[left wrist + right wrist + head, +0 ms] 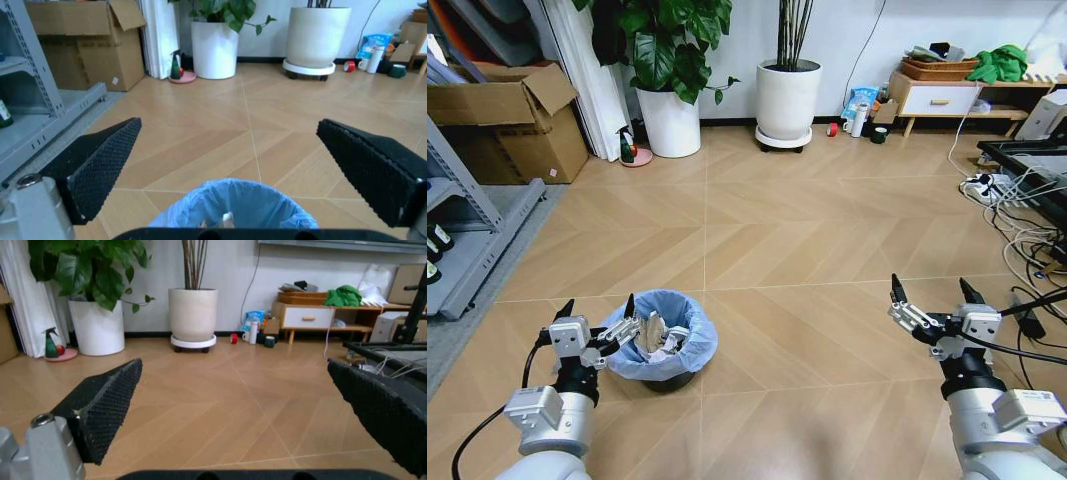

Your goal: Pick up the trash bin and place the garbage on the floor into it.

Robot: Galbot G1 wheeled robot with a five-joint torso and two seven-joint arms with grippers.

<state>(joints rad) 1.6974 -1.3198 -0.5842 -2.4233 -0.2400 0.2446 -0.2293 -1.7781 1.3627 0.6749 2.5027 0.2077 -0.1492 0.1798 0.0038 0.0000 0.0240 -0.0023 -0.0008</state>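
The trash bin [663, 348] stands on the floor [807, 240] at lower left, its light-blue bag folded over the rim, with crumpled white garbage [659, 338] inside it. My left gripper [597, 309] is open just beside the bin's near-left rim, holding nothing. In the left wrist view the bin's blue rim [233, 207] sits below and between the open fingers [100, 165]. My right gripper [932, 291] hovers open over bare floor at lower right, and its black fingers [100, 410] are spread wide in the right wrist view.
Two white plant pots [670, 122] [787, 100] stand by the far wall. Cardboard boxes [512, 120] and a grey shelf [472, 230] line the left. Cables and a power strip [997, 190] lie at right, near a low cabinet [937, 98].
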